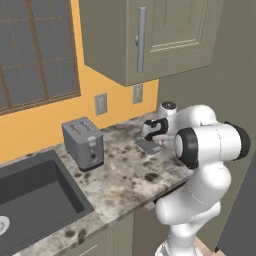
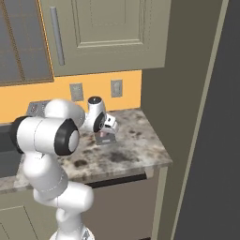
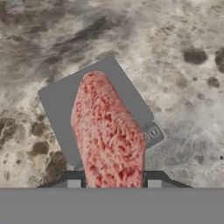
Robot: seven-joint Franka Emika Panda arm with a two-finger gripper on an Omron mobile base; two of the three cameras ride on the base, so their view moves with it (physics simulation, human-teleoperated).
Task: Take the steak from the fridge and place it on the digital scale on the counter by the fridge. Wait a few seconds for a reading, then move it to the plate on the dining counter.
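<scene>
In the hand view the steak (image 3: 109, 131), a reddish-pink slab, sticks out from between my fingertips, and my gripper (image 3: 113, 180) is shut on it. Directly beneath it lies the digital scale (image 3: 57, 109), a flat grey square on the mottled stone counter (image 3: 183, 78). I cannot tell whether the meat touches the slab. From the left base view my gripper (image 1: 150, 132) hovers just over the scale (image 1: 148, 146), near the back right of the counter (image 1: 125, 175). The right base view shows the gripper (image 2: 106, 133) above the scale (image 2: 108, 139), with the dark fridge (image 2: 218, 140) to the right.
A silver toaster (image 1: 83, 143) stands left of the scale, and a dark sink (image 1: 35, 200) lies further left. An olive-grey wall cabinet (image 1: 150, 40) hangs above the counter. A tall olive panel (image 2: 187, 93) closes off the counter's right end.
</scene>
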